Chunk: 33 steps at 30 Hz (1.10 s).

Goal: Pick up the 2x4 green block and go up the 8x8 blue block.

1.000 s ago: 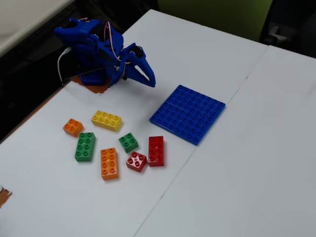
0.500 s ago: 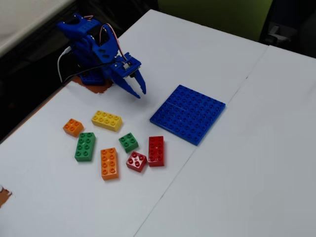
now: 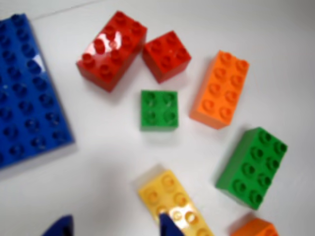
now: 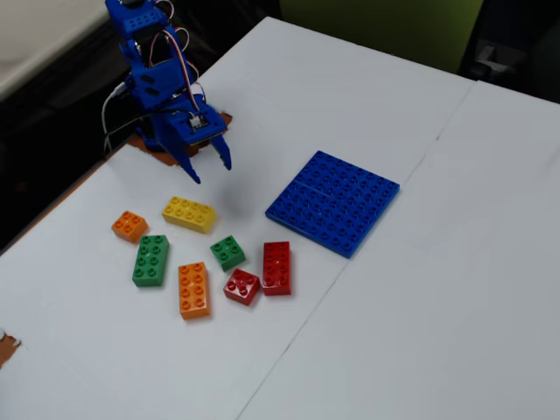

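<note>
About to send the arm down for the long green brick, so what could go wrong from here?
1. The open gripper hangs above the yellow brick, not the 2x4 green block; going straight down would likely hit yellow.
2. The small orange brick and the long orange brick sit close beside the green block, so wide jaws may nudge them.
3. The small green brick could be mistaken for the target.

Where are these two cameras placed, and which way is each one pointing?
Wrist view: rides on the arm, looking straight down at the bricks; only two blue tips of the jaws show at the bottom edge, gripper.
Fixed view: stands off the table, above, looking down slantwise at the table; the whole blue arm shows, gripper hanging open and empty.
Shared: the 2x4 green block, the 8x8 blue block, the yellow brick.
</note>
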Motion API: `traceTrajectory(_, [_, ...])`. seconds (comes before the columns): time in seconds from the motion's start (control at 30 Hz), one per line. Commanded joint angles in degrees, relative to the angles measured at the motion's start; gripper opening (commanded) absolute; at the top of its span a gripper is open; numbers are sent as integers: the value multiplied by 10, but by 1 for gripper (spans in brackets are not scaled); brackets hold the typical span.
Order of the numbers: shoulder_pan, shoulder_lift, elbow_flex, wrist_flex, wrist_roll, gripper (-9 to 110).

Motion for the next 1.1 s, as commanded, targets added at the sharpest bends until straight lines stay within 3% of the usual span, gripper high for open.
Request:
traceTrajectory(0.0, [38,-84,-71,-35,-55,23])
traceTrajectory(0.23, [115,-306,-258,1,-73,29])
traceTrajectory(0.63, [249,-508,-426,62,-100,32])
traceTrajectory(1.07, [279,-634,-432,-71,-59,33])
